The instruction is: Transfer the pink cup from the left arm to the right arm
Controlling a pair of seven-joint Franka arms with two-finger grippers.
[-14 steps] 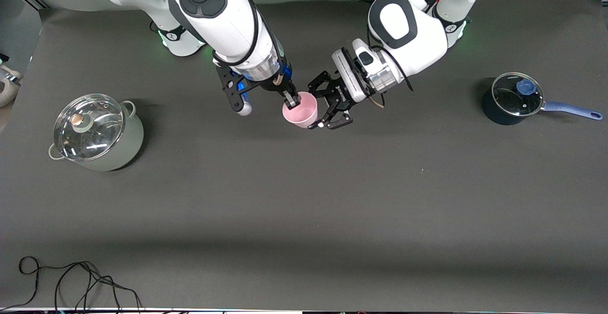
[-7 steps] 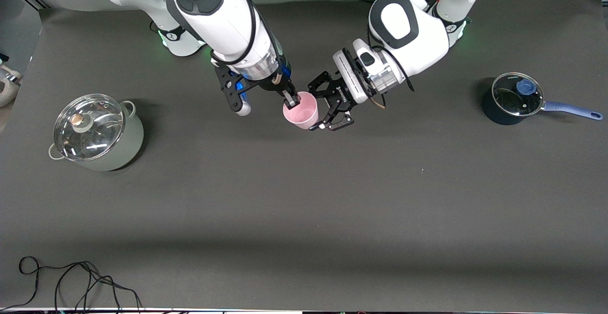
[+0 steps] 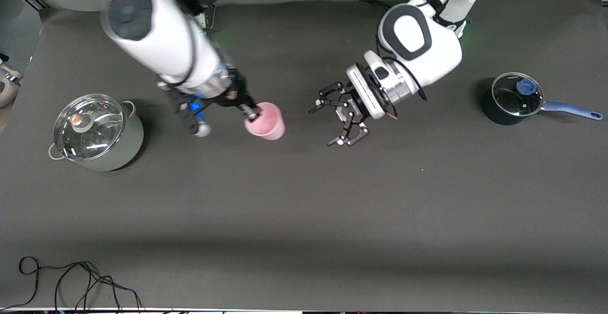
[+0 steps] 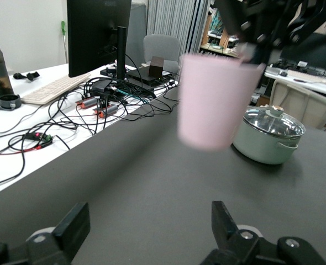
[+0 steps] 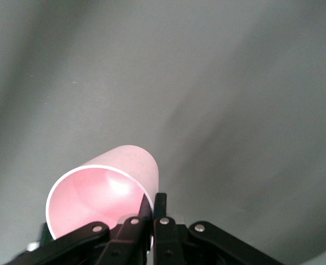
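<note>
Pink cup (image 3: 265,120): held off the tabletop (image 3: 304,200), pinched at its rim by the right gripper (image 3: 252,111), one finger inside the mouth and one outside on the wall. The right wrist view shows the cup (image 5: 105,193) mouth toward the camera with the right gripper (image 5: 151,216) fingers pressed together on the rim. The left wrist view shows the cup (image 4: 218,102) hanging clear above the dark tabletop, mouth upward, under the right gripper (image 4: 255,51).

Left gripper (image 3: 338,120): spread wide, holding nothing, over the tabletop beside the cup toward the left arm's end; a clear gap separates the two. Its fingers (image 4: 225,225) show parted in the left wrist view.

Pale-green lidded pot (image 3: 97,132): on the tabletop at the right arm's end. Dark-blue saucepan (image 3: 513,98) with glass lid: at the left arm's end. Black cable (image 3: 71,280): at the tabletop edge nearest the front camera.
</note>
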